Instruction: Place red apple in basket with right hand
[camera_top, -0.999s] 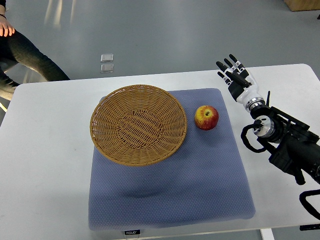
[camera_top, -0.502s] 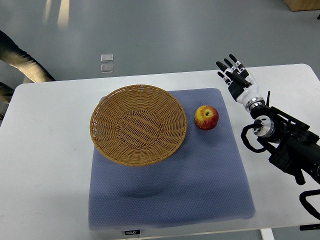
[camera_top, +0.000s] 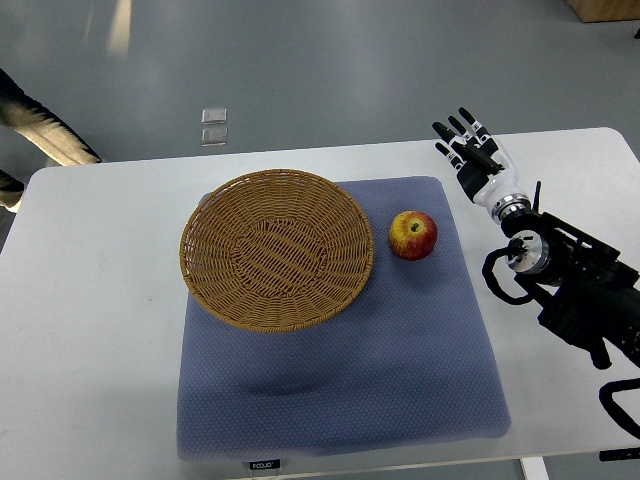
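A red apple (camera_top: 413, 235) with a yellow patch lies on the blue mat (camera_top: 340, 370), just right of the round wicker basket (camera_top: 277, 248), which holds nothing. My right hand (camera_top: 467, 145) hovers near the mat's far right corner, fingers spread and holding nothing. It is up and to the right of the apple, well apart from it. The left arm does not show.
The white table (camera_top: 90, 330) carries the mat. A person's leg (camera_top: 45, 135) shows at the far left beyond the table edge. Two small square floor plates (camera_top: 213, 126) lie behind the table.
The person at the far left has moved further out of the picture. My right hand, the apple and the basket have not moved.
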